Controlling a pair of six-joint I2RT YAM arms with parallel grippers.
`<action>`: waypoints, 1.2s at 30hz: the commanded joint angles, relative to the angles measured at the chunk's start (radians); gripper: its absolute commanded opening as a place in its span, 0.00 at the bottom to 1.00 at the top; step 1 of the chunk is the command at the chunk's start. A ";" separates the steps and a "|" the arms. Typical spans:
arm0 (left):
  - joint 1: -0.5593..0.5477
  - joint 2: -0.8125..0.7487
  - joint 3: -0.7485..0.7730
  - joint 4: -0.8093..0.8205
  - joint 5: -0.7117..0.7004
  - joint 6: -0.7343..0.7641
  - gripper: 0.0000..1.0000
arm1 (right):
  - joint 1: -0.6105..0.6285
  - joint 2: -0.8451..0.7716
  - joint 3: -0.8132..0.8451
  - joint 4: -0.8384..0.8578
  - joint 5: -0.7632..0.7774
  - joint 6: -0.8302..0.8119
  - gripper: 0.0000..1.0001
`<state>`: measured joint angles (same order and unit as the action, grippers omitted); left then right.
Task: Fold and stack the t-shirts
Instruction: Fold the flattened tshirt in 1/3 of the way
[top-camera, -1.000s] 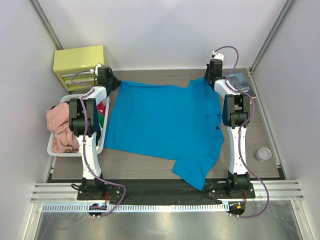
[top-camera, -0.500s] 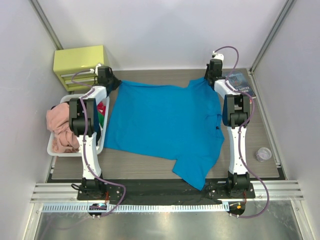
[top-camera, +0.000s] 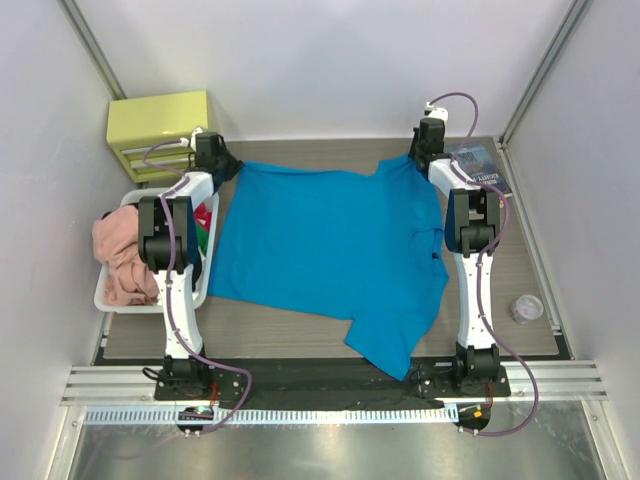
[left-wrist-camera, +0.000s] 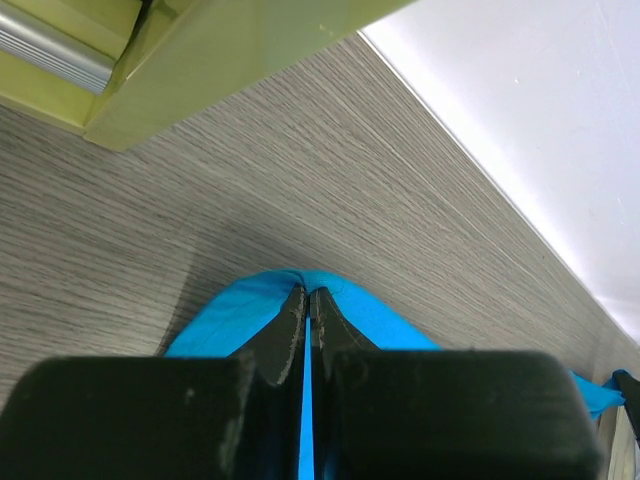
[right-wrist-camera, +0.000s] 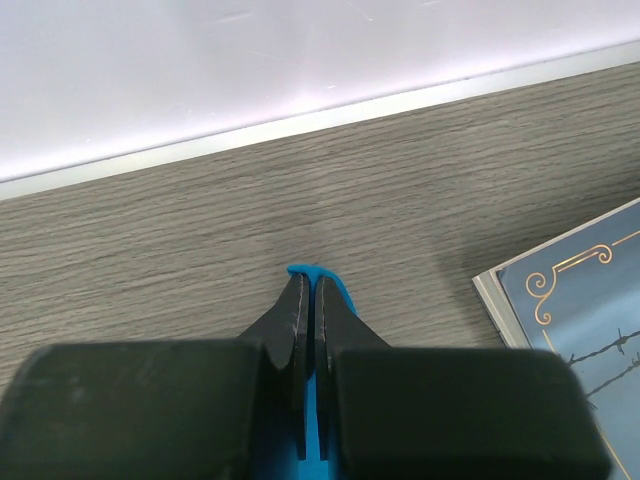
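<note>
**Blue shirt spread, not yet folded**

The turquoise t-shirt (top-camera: 330, 250) lies flat across the tabletop (top-camera: 525, 250). The left hand (left-wrist-camera: 308, 295) and right hand (right-wrist-camera: 307, 280) each pinch one of its far corners. A pink t-shirt (top-camera: 120, 250) waits in the left basket (top-camera: 110, 307); no stack exists.

Turquoise t-shirt (top-camera: 330, 245) flat and open; pink t-shirt (top-camera: 118, 255) bunched at left.

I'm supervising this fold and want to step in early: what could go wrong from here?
The left pincer and right pincer each pinch only a thin edge of the blue t-shirt; it may slip out. The book beside the right pincer could get swept. The shirt's near corner reaches the right arm's base and might snag.
</note>
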<state>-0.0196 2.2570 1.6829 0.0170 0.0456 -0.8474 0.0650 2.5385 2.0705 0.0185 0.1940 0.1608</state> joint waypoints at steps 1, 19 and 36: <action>0.000 0.010 0.041 0.021 0.022 0.016 0.00 | -0.002 -0.046 0.004 0.023 -0.004 0.013 0.01; 0.012 -0.005 0.092 -0.135 0.120 -0.024 0.00 | -0.002 -0.227 -0.148 0.097 -0.002 0.002 0.01; 0.012 0.035 0.129 -0.193 0.082 -0.127 0.00 | -0.001 -0.195 -0.141 0.063 -0.022 0.009 0.01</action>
<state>-0.0196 2.2639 1.7714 -0.1444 0.1246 -0.9279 0.0650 2.3737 1.9030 0.0551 0.1761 0.1642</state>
